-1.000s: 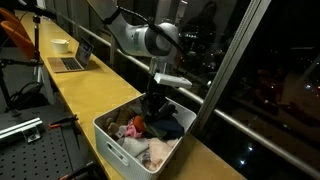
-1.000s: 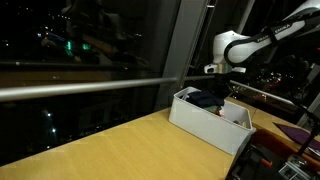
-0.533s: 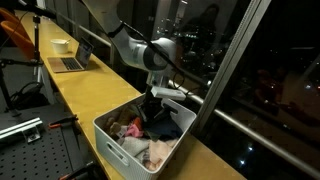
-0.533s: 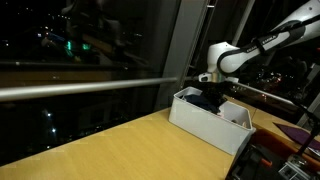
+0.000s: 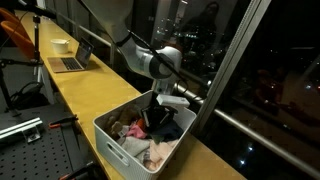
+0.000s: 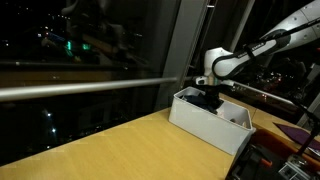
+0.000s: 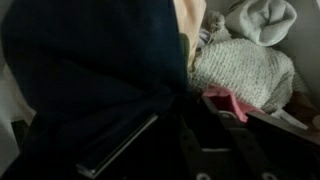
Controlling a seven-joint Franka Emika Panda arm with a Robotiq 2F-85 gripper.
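Observation:
A white bin point(image 5: 110, 141) of mixed clothes stands on the wooden counter point(image 5: 85, 95) by the window, and shows in both exterior views point(image 6: 205, 126). My gripper point(image 5: 157, 112) reaches down into the bin's far side point(image 6: 208, 98). In the wrist view the gripper point(image 7: 204, 116) is pressed into a dark navy cloth point(image 7: 90, 70) that fills the left of the picture. Its dark fingers point(image 7: 187, 128) stand a little apart, but shadow hides whether cloth is caught between them. A grey knitted piece point(image 7: 245, 70) and a pink piece point(image 7: 225, 100) lie just beyond.
The window glass and its rail point(image 6: 90, 88) run close behind the bin. Farther down the counter are a laptop point(image 5: 70, 62) and a pale bowl point(image 5: 60, 45). An orange chair point(image 5: 14, 35) stands beyond. More light clothes point(image 7: 265, 20) fill the bin.
The arm has come down, lowering the gripper from above the bin into the clothes. The fingers seem to have parted slightly.

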